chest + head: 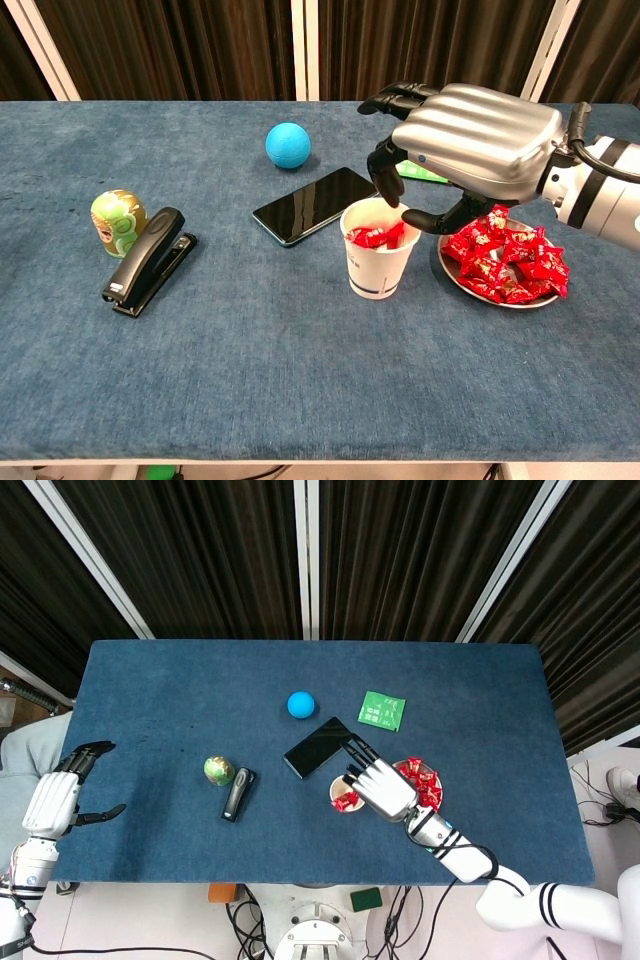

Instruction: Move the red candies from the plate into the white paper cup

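Observation:
A white paper cup [378,251] [344,794] stands upright just left of the plate [478,290] [432,777]. Red candies lie inside the cup, below its rim. Several red candies [510,262] [424,783] are piled on the plate. My right hand [472,148] [377,784] hovers over the cup and the plate's left part, thumb and fingers apart and holding nothing. My left hand [56,798] stays off the table's left edge, open and empty; it shows only in the head view.
A black phone [314,205] lies just behind the cup. A blue ball [288,145] and a green packet [381,711] sit further back. On the left are a black stapler [149,261] and a green egg-shaped toy [118,221].

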